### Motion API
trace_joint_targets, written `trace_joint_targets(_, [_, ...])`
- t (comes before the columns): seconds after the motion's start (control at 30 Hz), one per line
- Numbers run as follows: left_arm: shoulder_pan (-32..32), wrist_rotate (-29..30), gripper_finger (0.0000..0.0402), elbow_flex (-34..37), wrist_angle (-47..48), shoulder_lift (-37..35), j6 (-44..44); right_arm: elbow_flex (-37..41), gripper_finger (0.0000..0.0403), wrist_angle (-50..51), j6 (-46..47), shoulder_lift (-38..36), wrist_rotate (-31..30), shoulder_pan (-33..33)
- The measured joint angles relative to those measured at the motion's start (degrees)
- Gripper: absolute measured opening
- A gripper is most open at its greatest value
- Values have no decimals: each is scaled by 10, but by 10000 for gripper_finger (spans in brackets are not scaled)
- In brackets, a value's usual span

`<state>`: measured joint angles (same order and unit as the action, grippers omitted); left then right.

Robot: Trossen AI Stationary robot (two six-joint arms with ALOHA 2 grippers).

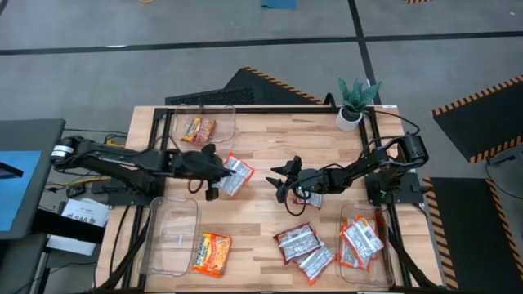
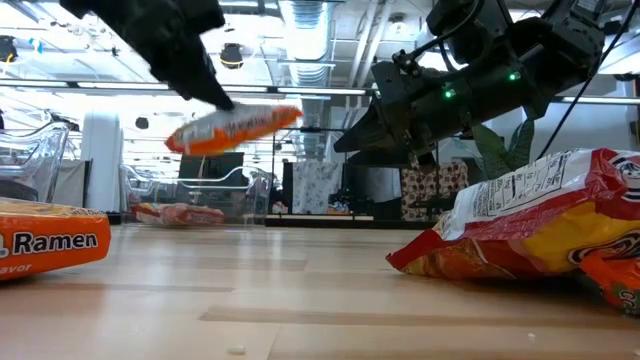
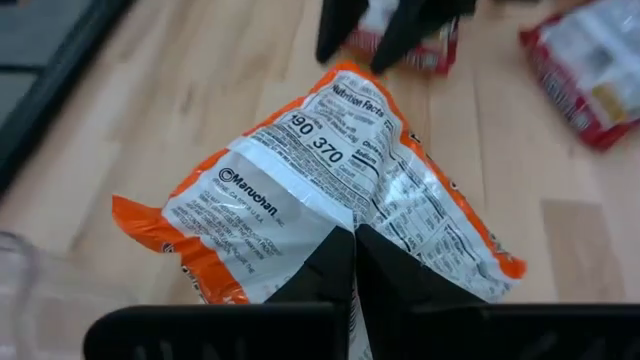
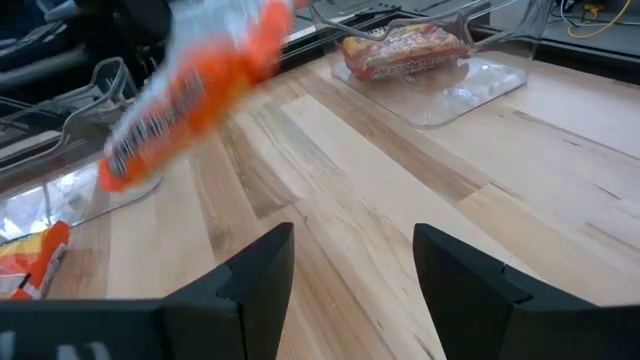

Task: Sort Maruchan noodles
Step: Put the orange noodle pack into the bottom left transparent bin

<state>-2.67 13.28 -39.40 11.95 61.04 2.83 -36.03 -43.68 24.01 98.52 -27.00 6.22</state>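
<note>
Left gripper [image 1: 214, 176]: fingers clamped together on one orange-edged Maruchan packet [image 3: 330, 190], lifted clear above the wooden table [image 1: 261, 139], mid-left. Right gripper [image 1: 283, 181]: fingers apart, empty, hovering near table centre, facing the packet. Other packets: one in far clear bin [image 1: 200, 128], several along near edge.

You have a wooden table [image 1: 261, 147] under the claws, with a potted plant [image 1: 356, 102] at its far corner beyond the right claw. Clear plastic bins sit around them: one bin [image 1: 214, 121] beyond the left claw, another bin [image 1: 169, 237] on its near side, and a third bin [image 1: 347, 219] nearer than the right claw.
</note>
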Motion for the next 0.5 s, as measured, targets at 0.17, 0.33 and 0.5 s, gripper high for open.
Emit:
trace_joint_targets(0.17, [-21,-12,0,0,53,-93,4,0,228,0,0,0,0,0])
trace_joint_targets(0.33, [-90,-28,0,-1,117,-178,35,0,228,0,0,0,0,0])
trace_joint_targets(0.5, [-191,-91,0,-1,162,-234,69,0,228,0,0,0,0,0])
